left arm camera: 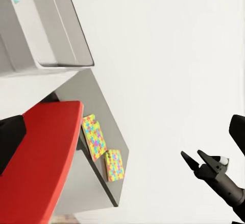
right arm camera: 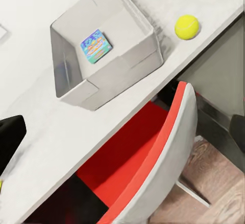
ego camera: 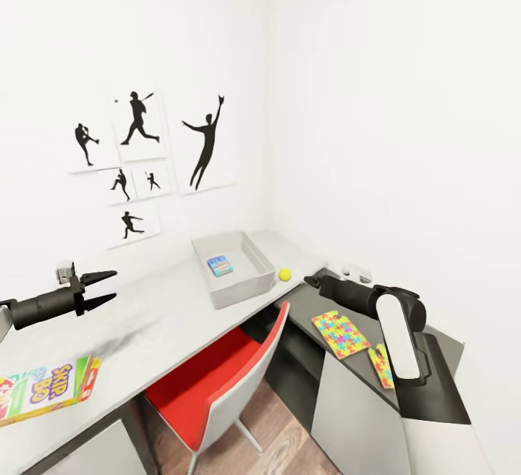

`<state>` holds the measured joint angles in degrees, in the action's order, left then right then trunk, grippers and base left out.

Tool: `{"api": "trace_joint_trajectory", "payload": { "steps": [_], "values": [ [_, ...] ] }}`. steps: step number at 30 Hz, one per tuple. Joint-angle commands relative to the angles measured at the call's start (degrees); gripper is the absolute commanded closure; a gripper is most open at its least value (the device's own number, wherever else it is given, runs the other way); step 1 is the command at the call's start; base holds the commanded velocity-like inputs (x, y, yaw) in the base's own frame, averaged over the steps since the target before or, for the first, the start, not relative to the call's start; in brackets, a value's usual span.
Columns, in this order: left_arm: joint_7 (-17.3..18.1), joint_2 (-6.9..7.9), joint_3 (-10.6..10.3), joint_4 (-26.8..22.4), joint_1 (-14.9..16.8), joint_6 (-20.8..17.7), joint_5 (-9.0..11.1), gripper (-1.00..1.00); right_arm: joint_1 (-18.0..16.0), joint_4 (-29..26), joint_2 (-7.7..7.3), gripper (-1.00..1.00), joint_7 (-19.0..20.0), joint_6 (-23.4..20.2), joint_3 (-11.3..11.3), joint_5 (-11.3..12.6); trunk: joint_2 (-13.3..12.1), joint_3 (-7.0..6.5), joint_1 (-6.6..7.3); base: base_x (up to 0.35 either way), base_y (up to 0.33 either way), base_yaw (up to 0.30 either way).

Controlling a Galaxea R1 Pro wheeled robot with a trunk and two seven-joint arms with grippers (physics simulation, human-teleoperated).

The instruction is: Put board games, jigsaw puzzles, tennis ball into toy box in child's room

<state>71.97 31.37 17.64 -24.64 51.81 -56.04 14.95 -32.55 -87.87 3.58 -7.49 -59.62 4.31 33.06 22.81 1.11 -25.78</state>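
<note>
The toy box (ego camera: 233, 267) sits on the white table (ego camera: 166, 316) just left of the head view's centre, its long axis running from the lower left toward the upper right, into the corner of the room. Inside it lies 1 blue board game (ego camera: 219, 265), flat on the floor of the bin and looking small against it; in the right wrist view the same blue board game (right arm camera: 95, 45) sits near the middle of the toy box (right arm camera: 109, 55), turned a little askew to the walls. Just beside the box's right-hand corner, apart from it, the tennis ball (ego camera: 285, 274) rests on the tabletop near the edge.

On the lower dark grey side unit (ego camera: 434, 345), right of centre, lie the 2 jigsaw puzzles: the larger jigsaw puzzle (ego camera: 341, 333) points diagonally from upper left to lower right, and the smaller jigsaw puzzle (ego camera: 381, 365) lies just below and to its right, partly hidden by the right arm (ego camera: 398, 330). At the lower left edge a yellow-green-orange board game (ego camera: 47, 387) lies flat on the table, its long side running left to right and cut by the frame.

The left gripper (ego camera: 101, 288) hangs over the table at mid left, fingers spread and grasping nothing. Whether the right gripper (ego camera: 312, 281), near the ball, is open or clenched I cannot tell. A red chair (ego camera: 217, 381) stands tucked under the table.
</note>
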Motion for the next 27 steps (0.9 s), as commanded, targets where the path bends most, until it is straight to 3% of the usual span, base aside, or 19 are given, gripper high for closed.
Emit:
{"api": "trace_joint_trajectory", "payload": {
  "steps": [1,11,19,27],
  "values": [
    [0.10,0.00,0.03,0.03,0.05,-0.38,0.08,-1.00,-0.06,-0.01,0.05,-1.00,-0.57,-0.23,0.07,0.61,0.11,0.02,0.00,-0.313,0.000,0.000],
    [0.04,0.00,0.03,0.03,-0.71,-0.28,0.08,-1.00,-0.06,0.22,0.03,-1.00,-0.58,-0.23,0.06,0.54,0.11,-0.41,0.00,-0.173,0.000,-0.028],
    [0.17,0.00,0.03,0.03,-1.25,2.10,0.08,-1.00,-0.06,0.31,0.03,-1.00,-0.59,-0.23,0.40,0.59,0.11,-0.42,0.00,-0.005,0.021,-0.258],
    [0.15,0.00,0.03,0.03,-1.33,2.31,0.08,-1.00,-0.06,0.33,0.03,-1.00,-0.59,-0.16,0.43,0.62,0.11,-0.42,0.00,0.000,0.187,-0.280]
  ]
}}
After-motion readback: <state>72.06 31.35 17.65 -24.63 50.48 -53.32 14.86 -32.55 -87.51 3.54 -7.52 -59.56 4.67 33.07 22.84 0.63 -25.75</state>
